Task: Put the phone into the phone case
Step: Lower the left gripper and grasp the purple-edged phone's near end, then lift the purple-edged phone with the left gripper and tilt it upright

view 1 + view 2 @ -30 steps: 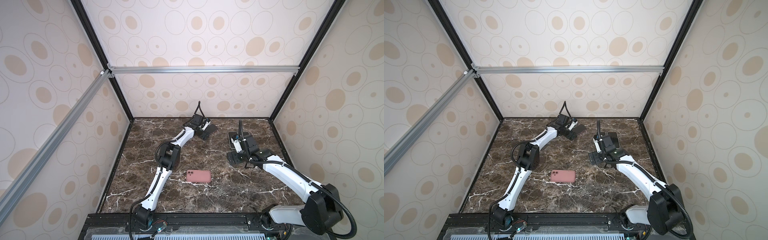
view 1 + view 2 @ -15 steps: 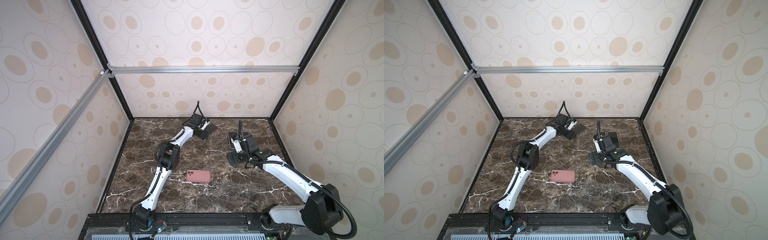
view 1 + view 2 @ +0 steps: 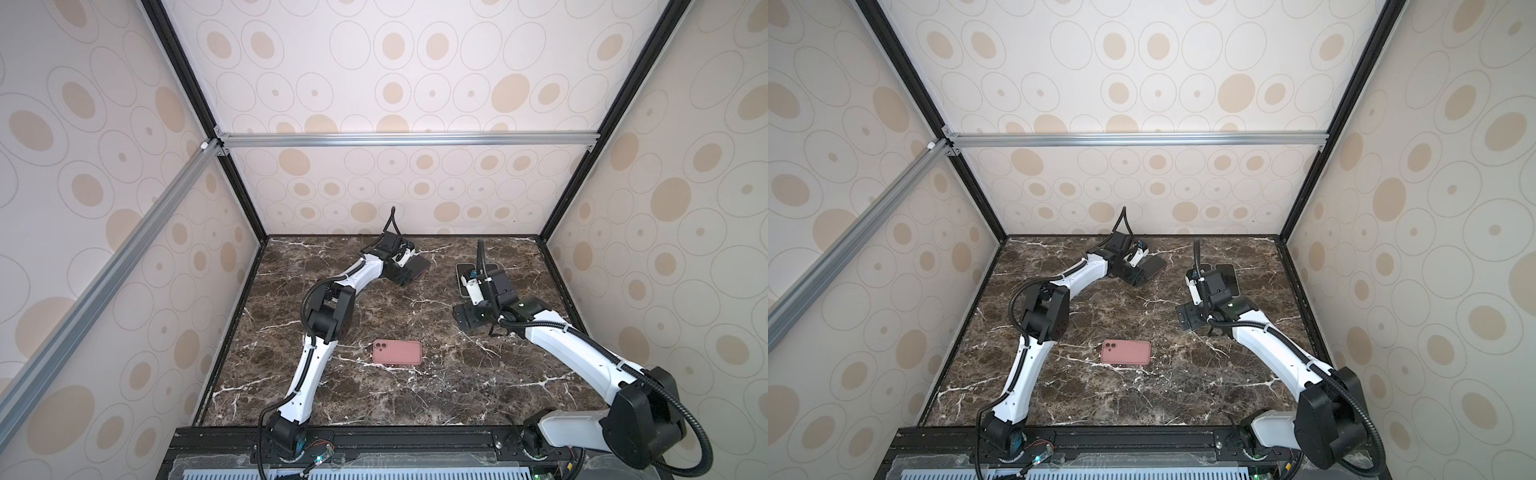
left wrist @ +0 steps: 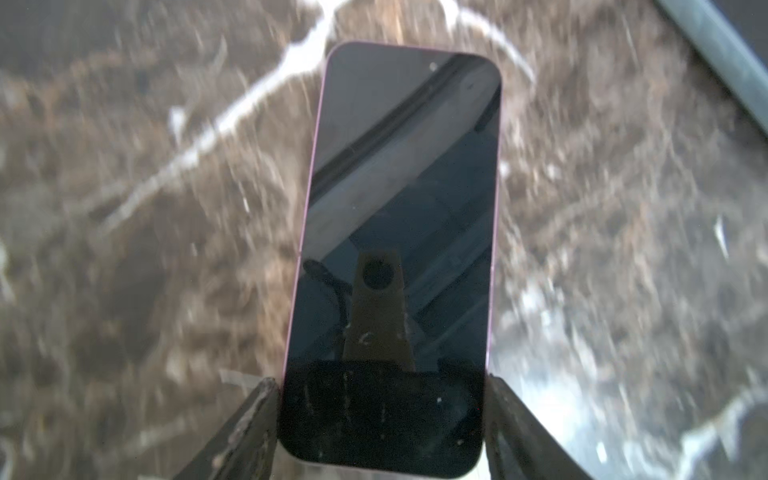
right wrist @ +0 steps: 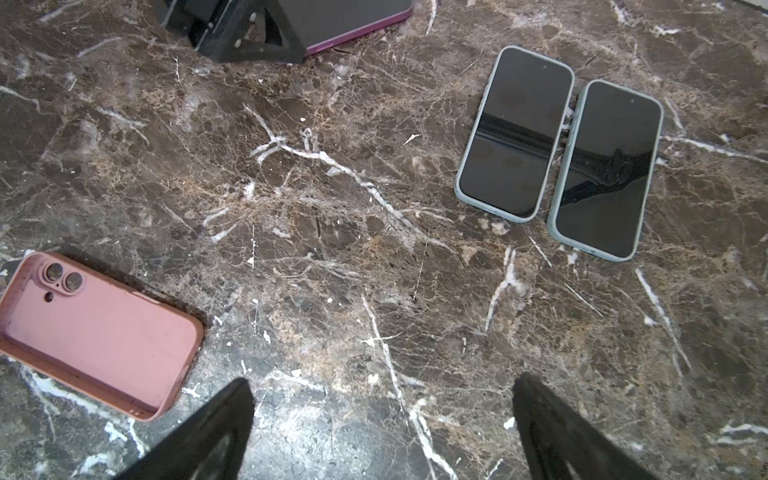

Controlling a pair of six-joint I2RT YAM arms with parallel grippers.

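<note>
Held phone [image 4: 395,232], empty case [image 3: 397,352]
Purple-edged, dark screen, clamped in left gripper [image 4: 380,384]; pink, flat on counter [image 3: 415,399], hollow up.

In both top views: seen from high above the near edge, facing down and forward, whole table [image 3: 415,395] far off. Left wrist: very close, along the phone [image 4: 399,187] in the left claw [image 4: 381,380]. Right wrist: higher up, over phone case [image 5: 95,332] and two cased phones [image 5: 515,133]; both shared with top views.
</note>
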